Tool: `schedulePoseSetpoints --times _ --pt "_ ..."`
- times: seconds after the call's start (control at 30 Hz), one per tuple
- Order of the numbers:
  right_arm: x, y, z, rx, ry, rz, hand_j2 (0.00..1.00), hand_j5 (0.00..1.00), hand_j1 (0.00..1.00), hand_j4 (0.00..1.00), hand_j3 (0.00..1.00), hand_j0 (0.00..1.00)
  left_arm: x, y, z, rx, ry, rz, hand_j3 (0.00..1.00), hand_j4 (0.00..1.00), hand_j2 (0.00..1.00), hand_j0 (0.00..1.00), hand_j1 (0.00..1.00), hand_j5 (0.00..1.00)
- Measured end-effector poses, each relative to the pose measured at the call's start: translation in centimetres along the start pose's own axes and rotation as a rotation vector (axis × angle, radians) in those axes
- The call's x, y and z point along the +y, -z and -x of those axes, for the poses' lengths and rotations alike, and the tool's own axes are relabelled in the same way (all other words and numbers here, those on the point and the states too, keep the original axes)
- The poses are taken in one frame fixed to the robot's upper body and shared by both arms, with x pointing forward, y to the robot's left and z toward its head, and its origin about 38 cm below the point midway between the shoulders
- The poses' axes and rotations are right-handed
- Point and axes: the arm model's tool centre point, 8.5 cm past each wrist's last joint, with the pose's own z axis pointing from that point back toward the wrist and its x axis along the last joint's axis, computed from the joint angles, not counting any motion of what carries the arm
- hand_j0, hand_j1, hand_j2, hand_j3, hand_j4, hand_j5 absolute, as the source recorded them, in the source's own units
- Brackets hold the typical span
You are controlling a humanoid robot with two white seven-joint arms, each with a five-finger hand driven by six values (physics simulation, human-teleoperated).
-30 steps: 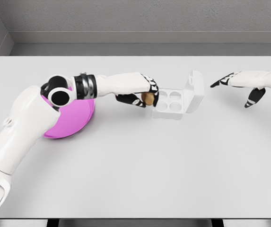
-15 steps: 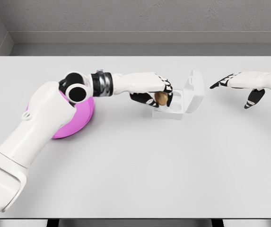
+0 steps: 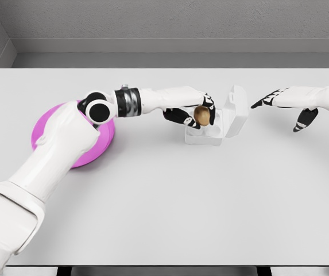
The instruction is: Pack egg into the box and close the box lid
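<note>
Grey walls back a plain white desk [image 3: 170,195], and from my remote seat I judge the task roughly at its midpoint. My left robot hand [image 3: 197,112] has its fingers curled around the brown egg [image 3: 202,115] and holds it over the far-left part of the box [image 3: 210,132], which sits just right of the desk's middle with its cups facing up. I can't tell whether the egg touches the tray or hangs just above it; the fingers hide the cup beneath. The lid [image 3: 237,110] stands upright at the box's right side, fully open. My right robot hand [image 3: 285,103] hovers to the right of the lid, apart from it, fingers spread and holding nothing. A pink plate [image 3: 43,126] lies at the left, half hidden by my left arm, with nothing visible on its exposed part. As I read it, the pick-up and carry are done; what remains is seating the egg in a cup, letting go, clearing the left robot hand away, and then folding the lid down over the tray, probably with the waiting right robot hand.
</note>
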Motion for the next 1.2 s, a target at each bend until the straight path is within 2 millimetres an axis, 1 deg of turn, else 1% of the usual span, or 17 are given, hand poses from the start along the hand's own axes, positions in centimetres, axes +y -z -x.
schedulePoseSetpoints --times 0.23,0.63,0.97,1.07,1.2 --pt "0.1 0.0 0.0 0.000 0.001 -0.001 1.00 1.00 1.00 1.00 1.00 1.00 -0.4 0.3 0.6 -0.009 -0.081 -0.033 0.43 0.43 0.43 0.43 0.43 0.43" --pt "0.1 0.0 0.0 0.000 0.001 -0.001 1.00 1.00 1.00 1.00 1.00 1.00 -1.3 -0.3 2.1 -0.006 -0.210 -0.086 0.43 0.43 0.43 0.43 0.43 0.43" --pt "0.1 0.0 0.0 0.000 0.001 -0.001 1.00 1.00 1.00 1.00 1.00 1.00 -1.5 -0.3 2.0 -0.027 -0.255 -0.115 0.41 0.41 0.41 0.41 0.41 0.41" --pt "0.1 0.0 0.0 0.000 0.001 -0.001 1.00 1.00 1.00 1.00 1.00 1.00 -2.0 -0.3 2.1 -0.036 -0.283 -0.127 0.40 0.40 0.40 0.40 0.40 0.40" --pt "0.1 0.0 0.0 0.000 0.001 -0.002 1.00 1.00 1.00 1.00 1.00 1.00 -1.8 -0.4 2.0 -0.052 -0.311 -0.153 0.40 0.40 0.40 0.40 0.40 0.40"
